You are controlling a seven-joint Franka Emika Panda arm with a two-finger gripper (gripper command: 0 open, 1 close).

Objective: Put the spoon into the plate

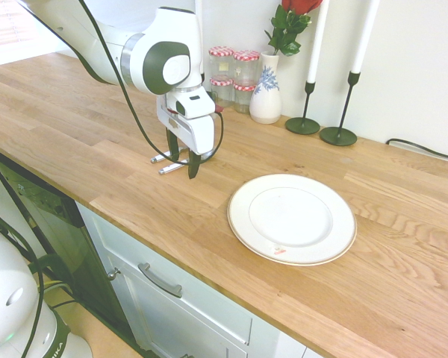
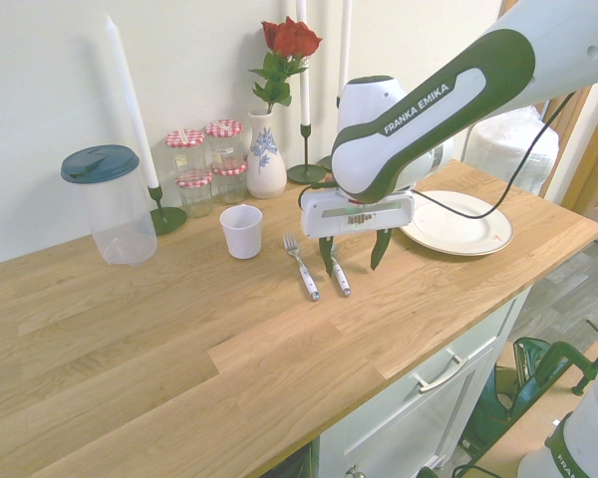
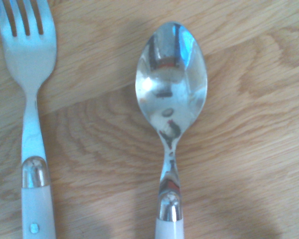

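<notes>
Nearest us in the first exterior view, the white dinner plate (image 1: 291,216) with its thin golden rim lies flat on the wooden countertop (image 1: 403,298). Beyond it, we see the gripper (image 1: 182,166) low over the metal spoon (image 3: 172,79), its fingers spread apart. The spoon rests on the wood, off the plate, beside the white-handled fork (image 3: 32,62). Farther back, we find the floral vase (image 1: 266,101) holding red flowers (image 1: 302,6), between the lidded glass jars (image 1: 245,74) and two dark candlesticks (image 1: 338,135).
</notes>
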